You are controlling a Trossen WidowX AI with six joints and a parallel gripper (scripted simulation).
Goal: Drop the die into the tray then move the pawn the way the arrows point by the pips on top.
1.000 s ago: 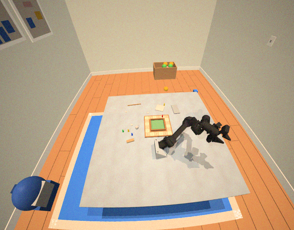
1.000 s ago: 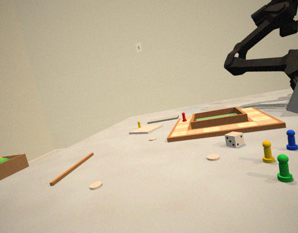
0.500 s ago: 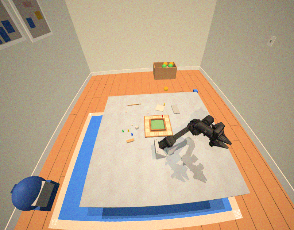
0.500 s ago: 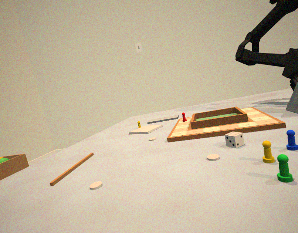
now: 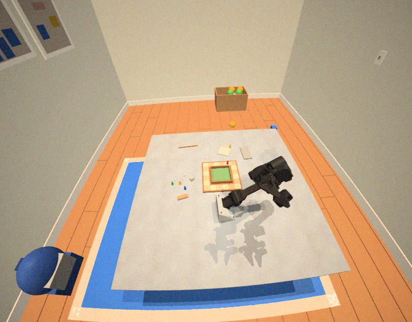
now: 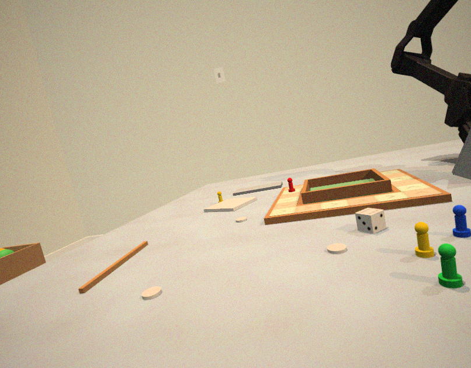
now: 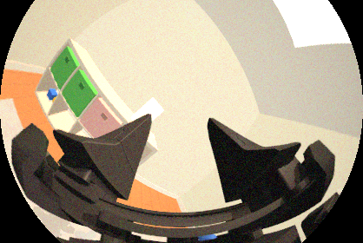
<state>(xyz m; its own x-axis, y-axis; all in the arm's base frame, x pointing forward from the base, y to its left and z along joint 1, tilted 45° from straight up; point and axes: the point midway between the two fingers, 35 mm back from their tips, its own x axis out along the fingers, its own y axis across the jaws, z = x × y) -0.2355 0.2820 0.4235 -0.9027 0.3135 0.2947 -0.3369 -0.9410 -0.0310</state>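
Observation:
The white die [image 5: 191, 177] [image 6: 370, 220] lies on the grey table just left of the board [image 5: 206, 188] [image 6: 346, 209]. The board has a ring of squares around a brown-walled tray [image 5: 211, 175] [image 6: 346, 194] with a green floor. A red pawn [image 5: 227, 162] [image 6: 290, 184] stands upright on a square on the board's far side. My arm [image 5: 268, 176] [image 6: 426, 71] is folded up to the right of the board, well away from the die. In the wrist view my gripper [image 7: 180, 120] is open with nothing between the fingers and faces a wall and a shelf.
Green [image 6: 449, 266], yellow [image 6: 423, 239] and blue [image 6: 460, 221] pawns stand left of the die. A thin stick [image 6: 113, 266], flat discs [image 6: 336, 247], two flat tiles [image 5: 223, 150] [image 5: 245, 152] and a wooden block [image 5: 182, 196] lie around. The arm's grey mount [image 5: 224, 211] stands in front of the board.

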